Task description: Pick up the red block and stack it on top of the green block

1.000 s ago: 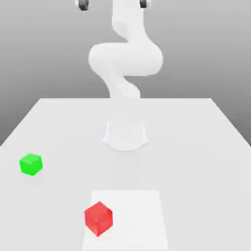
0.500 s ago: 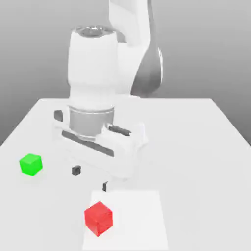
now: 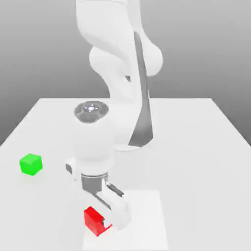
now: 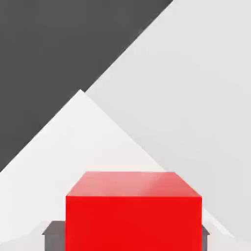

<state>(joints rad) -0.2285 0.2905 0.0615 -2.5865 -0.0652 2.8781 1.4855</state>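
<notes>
jaws were spread, one finger showing on either side of the red block (image 4: 133, 211). gripper (image 3: 104, 224) was down at the block, which sat on the pale square patch (image 3: 142, 215) near the tabletop's (image 3: 196, 147) front edge. green block (image 3: 31, 164) sat well apart, by the edge on the exterior view's left.

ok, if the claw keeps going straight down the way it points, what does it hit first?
Likely the table: the claw already straddles the red block, fingers on either side, though depth is unclear.
</notes>
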